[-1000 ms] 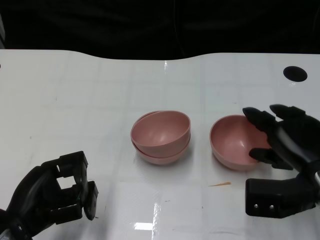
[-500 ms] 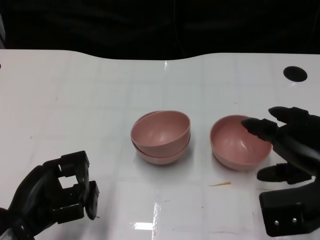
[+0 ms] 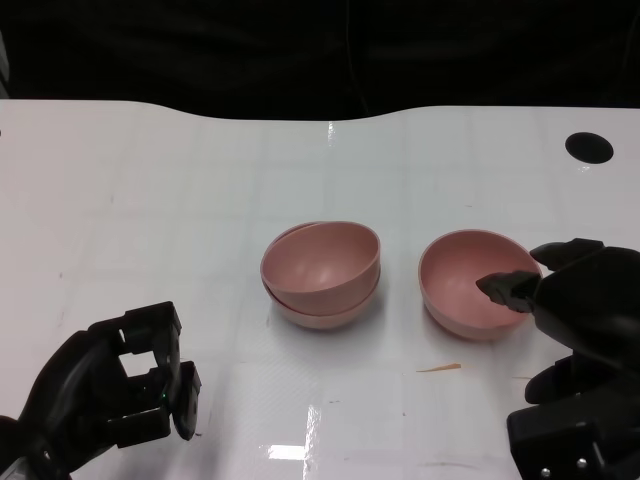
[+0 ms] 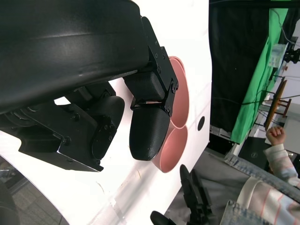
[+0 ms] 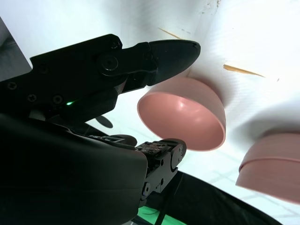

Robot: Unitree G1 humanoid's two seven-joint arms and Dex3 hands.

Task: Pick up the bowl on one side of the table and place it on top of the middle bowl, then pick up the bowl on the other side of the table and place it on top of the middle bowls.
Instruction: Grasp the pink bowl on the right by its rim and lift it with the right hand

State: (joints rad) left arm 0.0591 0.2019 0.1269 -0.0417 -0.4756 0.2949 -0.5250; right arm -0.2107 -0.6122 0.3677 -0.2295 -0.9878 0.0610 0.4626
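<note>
Right hand [image 3: 570, 330], fingers spread and holding nothing, reaches with one finger over the rim of the lone pink plastic bowl [image 3: 478, 283], which sits on the white table [image 3: 180, 200] just right of the two stacked pink bowls [image 3: 322, 272], so grasp looks unfinished; left hand [image 3: 110, 395] curled, empty.

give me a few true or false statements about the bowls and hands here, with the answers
1. Two pink bowls are stacked in the middle. True.
2. The right hand has lifted the single pink bowl off the table. False: the bowl sits on the table, and one finger reaches over its rim.
3. The left hand holds a bowl. False: its curled fingers hold nothing.
4. A thin orange sliver lies on the table in front of the single bowl. True.
5. The single bowl lies upside down. False: it is upright.
</note>
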